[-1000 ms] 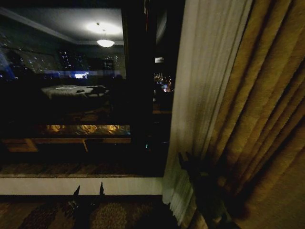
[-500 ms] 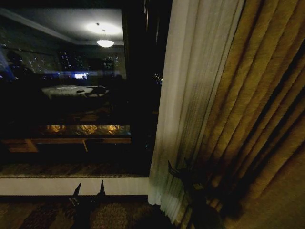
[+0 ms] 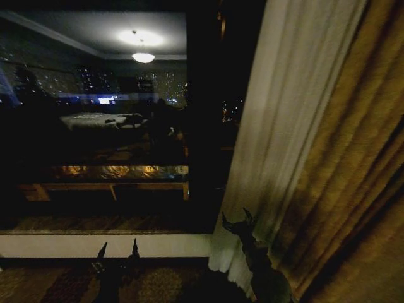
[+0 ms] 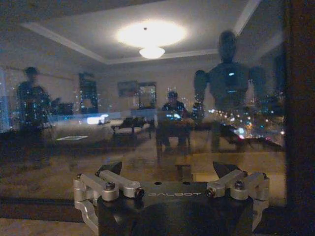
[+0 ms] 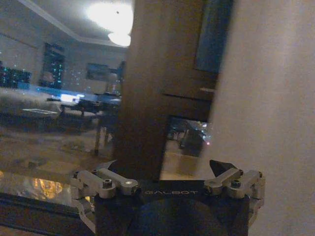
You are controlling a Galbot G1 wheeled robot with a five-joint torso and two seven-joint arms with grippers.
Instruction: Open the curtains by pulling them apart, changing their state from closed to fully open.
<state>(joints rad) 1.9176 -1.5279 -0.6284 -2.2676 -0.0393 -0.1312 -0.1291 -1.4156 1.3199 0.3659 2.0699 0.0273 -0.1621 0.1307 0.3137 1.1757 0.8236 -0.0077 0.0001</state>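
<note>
Looking at the head view: we have one sheer off-white curtain panel (image 3: 284, 126) bunched at right, hanging just beside the thick golden-brown drape (image 3: 360, 189) (drape is further right). Dark window glass (image 3: 95, 126) is exposed across the left and centre, reflecting a ceiling lamp (image 3: 143, 57).

Right gripper (image 3: 238, 222) is raised at the sheer panel's lower inner edge, tips pointing up, jaws apart with nothing between them. Its wrist camera shows the same: the jaws spread wide, the panel (image 5: 270, 98) off to one side, a dark window post (image 5: 157, 88) ahead.

Left gripper (image 3: 117, 249) sits low near the white sill (image 3: 76, 245), jaws apart, pointing at the glass.
</note>
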